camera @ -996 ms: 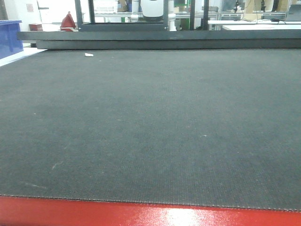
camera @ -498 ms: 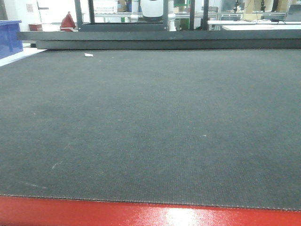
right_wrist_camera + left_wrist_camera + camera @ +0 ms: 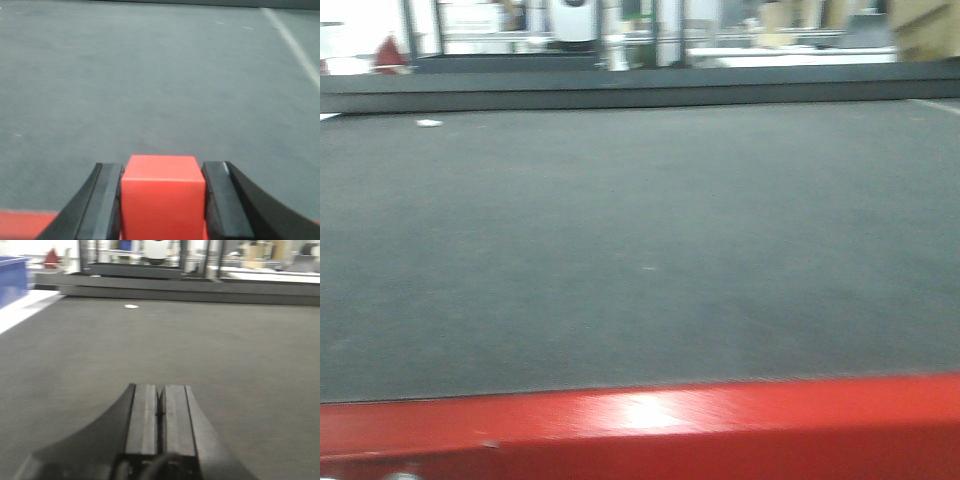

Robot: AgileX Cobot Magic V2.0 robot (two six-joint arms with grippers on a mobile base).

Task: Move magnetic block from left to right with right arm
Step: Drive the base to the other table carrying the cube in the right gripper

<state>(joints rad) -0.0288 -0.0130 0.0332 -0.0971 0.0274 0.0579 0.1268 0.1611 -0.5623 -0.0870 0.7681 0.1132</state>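
Right wrist: right tool (image 3: 162, 168) clamps magnetic block (image 3: 162, 200), low over mat (image 3: 150, 75).

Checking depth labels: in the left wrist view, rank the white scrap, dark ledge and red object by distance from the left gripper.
1. White scrap, on the mat, ahead-left.
2. Dark ledge, across the back.
3. Red object, far-left background.

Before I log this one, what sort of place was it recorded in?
Probably a robotics lab or workshop: a broad dark grey mat as the work surface, metal frames behind it, a blue bin beside it, and the right gripper clamping the magnetic block.
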